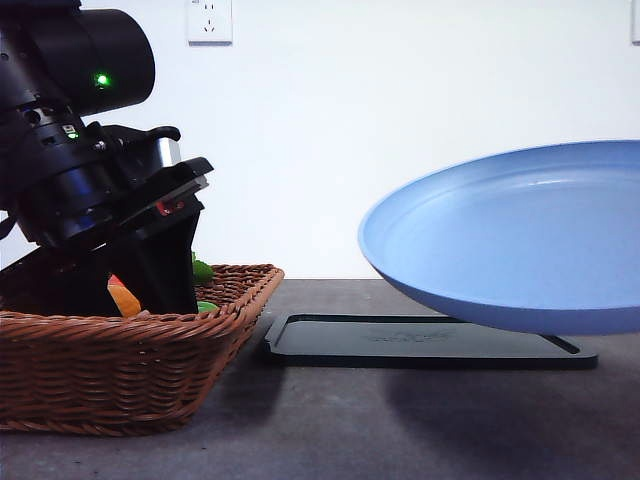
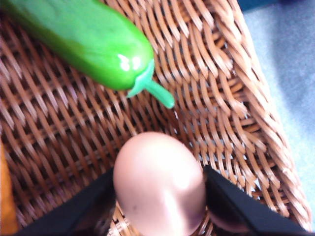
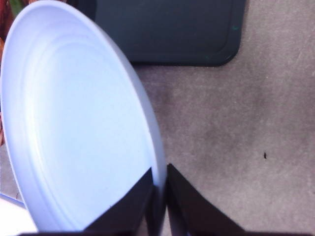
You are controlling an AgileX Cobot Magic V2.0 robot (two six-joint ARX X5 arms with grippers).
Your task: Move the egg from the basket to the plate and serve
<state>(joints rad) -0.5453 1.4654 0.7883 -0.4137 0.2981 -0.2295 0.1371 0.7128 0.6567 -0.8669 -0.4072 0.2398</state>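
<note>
The brownish-pink egg (image 2: 160, 184) sits between the two black fingers (image 2: 83, 211) of my left gripper (image 2: 160, 199), which press on both its sides just above the woven floor of the basket (image 2: 221, 98). In the front view my left arm (image 1: 100, 200) reaches down into the basket (image 1: 120, 360) at the left. The light-blue plate (image 1: 510, 240) hangs tilted in the air at the right, above the table. My right gripper (image 3: 158, 191) is shut on the rim of the plate (image 3: 74, 123).
A green cucumber-like vegetable (image 2: 83, 39) lies in the basket just beyond the egg. An orange vegetable (image 1: 125, 298) shows beside my left arm. A flat black tray (image 1: 400, 340) lies on the grey table between basket and plate, partly under the plate.
</note>
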